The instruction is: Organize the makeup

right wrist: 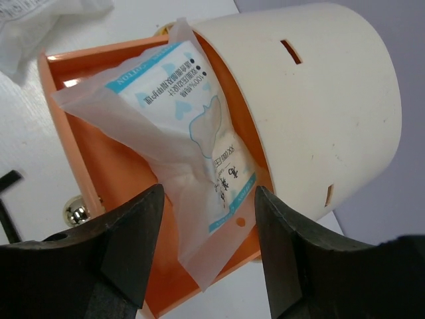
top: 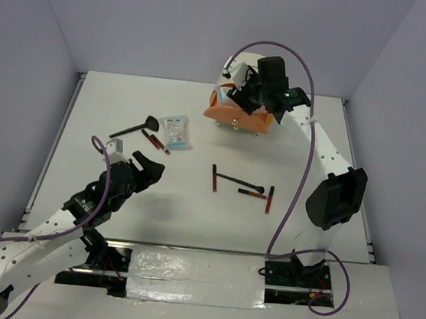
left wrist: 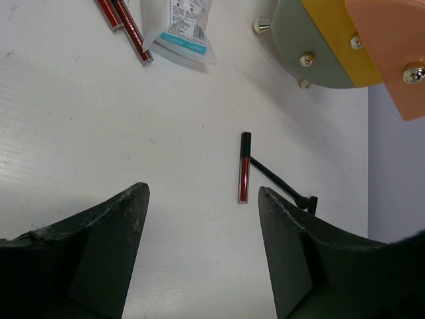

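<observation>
Two-arm pose over a white counter point(top: 104, 101) strewn with makeup.

Right arm stretched to the far edge, elbow raised, wrist bent downward. Right hand point(top: 253, 95) point(right wrist: 209, 193) with fingers apart, straddling the near end of a white-and-blue packet point(right wrist: 192, 133). Packet lying in the pulled-out orange drawer point(right wrist: 66, 133) of the cream cylinder point(right wrist: 319, 100), with no firm pinch evident. Left arm folded low, rising from the near left corner. Left hand point(top: 144, 169) point(left wrist: 202, 191) spread wide and empty, low over bare counter, pointed toward the far right. Remaining makeup toward the far left: second packet point(top: 175, 130), black brush point(top: 132, 127), and two dark-red sticks point(top: 156, 141) just beside the packet. Loose sticks point(top: 214, 178) scattered at mid-counter, apart from both hands.
</observation>
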### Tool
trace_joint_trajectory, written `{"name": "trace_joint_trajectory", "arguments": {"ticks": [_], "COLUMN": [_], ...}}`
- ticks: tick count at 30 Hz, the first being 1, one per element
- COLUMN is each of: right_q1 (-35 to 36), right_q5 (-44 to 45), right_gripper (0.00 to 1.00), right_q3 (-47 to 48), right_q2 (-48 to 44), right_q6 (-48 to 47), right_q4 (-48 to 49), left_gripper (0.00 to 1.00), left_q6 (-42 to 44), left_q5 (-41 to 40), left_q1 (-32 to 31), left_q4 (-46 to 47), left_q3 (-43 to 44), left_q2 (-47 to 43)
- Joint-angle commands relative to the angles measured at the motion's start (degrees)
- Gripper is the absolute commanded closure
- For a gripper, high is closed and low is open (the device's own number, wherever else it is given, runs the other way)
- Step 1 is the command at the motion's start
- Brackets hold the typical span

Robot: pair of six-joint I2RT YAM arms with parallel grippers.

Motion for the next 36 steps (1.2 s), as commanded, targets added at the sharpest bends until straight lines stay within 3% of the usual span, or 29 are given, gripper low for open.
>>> {"name": "trace_joint_trajectory", "arguments": {"ticks": [1, 6, 16, 27, 36], "right_q1": [-0.2, -1.2, -2.6, -2.3, -1.7], "right_q5": [-4.5, -12.2, -27.3, -30.5, -26.6], "right_gripper": [0.36, 0.43, 0.76, 0.76, 0.74], "right_q3": [4.1, 9.0, 21.6, 24.7, 24.1], "right_q2": [-4.4, -2.8, 6.6, 12.0, 14.5], "right_q6": [1.4, 0.1, -3.9, -4.0, -1.7], "right_q4": [-1.7, -5.2, -17.5, -20.3, -17.8], "left_gripper": [0.21, 0.21, 0.21, 0.21, 0.21], "left_q6": [-0.3, -0.3, -0.4, -0.4, 0.0], "left_q5": [-0.4, -0.4, -0.8, -0.9, -0.7], "left_q1": [0.2, 0.2, 0.2, 0.2, 0.2], "left_q4": [2.1, 1.9, 0.8, 0.8, 1.4], "left_q3": [0.3, 0.4, 0.4, 0.3, 0.7], "left_q2": [-0.6, -0.6, -1.5, -1.4, 0.0]}}
